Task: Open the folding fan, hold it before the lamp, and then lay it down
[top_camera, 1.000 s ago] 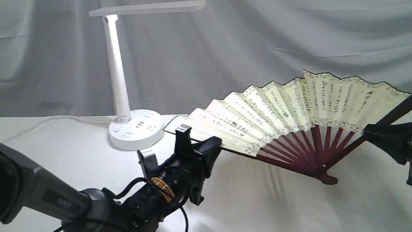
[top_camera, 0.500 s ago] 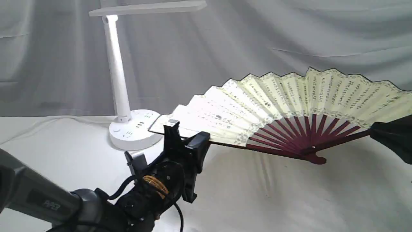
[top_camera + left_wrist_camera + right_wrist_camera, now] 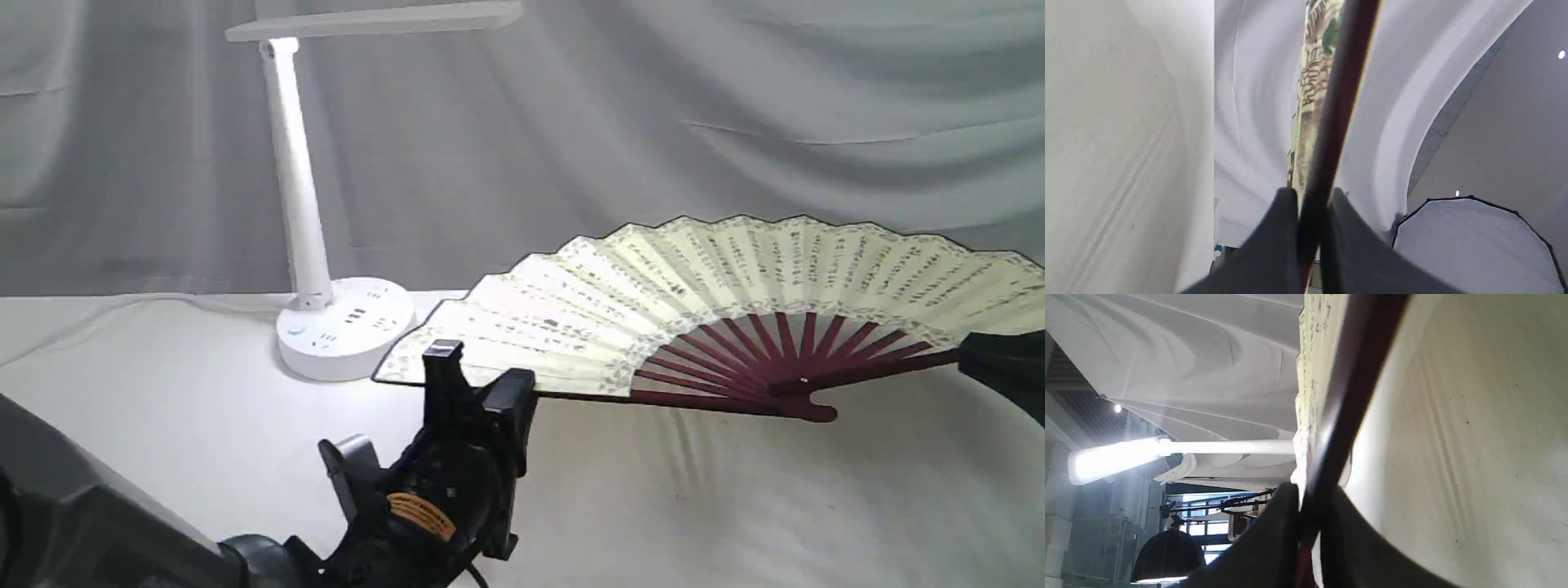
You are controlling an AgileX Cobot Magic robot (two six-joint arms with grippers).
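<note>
Two grippers hold the large folding fan (image 3: 735, 278) of cream pleated paper, with columns of black script, a floral border, a black edge and dark maroon wooden ribs. We see it spread wide open and tilted well back, its printed face turned upward. It hangs low over the right half of the white cloth-covered table (image 3: 653, 506), nearer the back edge than the front. Its pivot end points toward the front edge; we cannot tell whether it touches the cloth.

The black left gripper (image 3: 476, 377) pinches the fan's left outer rib. In the left wrist view we find its jaws closed tight on that maroon stick, with no gap on either side. The black right gripper (image 3: 976, 363), only partly in sight at the table's right edge, clamps the right outer rib just as tightly, as the right wrist view shows.

The fan's left corner lies just beside the round socketed base of the white desk lamp (image 3: 298, 188). The lamp stands upright near the back edge, left of the middle, with a tall slim tapering stem and a flat long bar head. That head glows bright in the right wrist view. Behind the table hangs a pale grey draped cloth backdrop (image 3: 653, 98).
</note>
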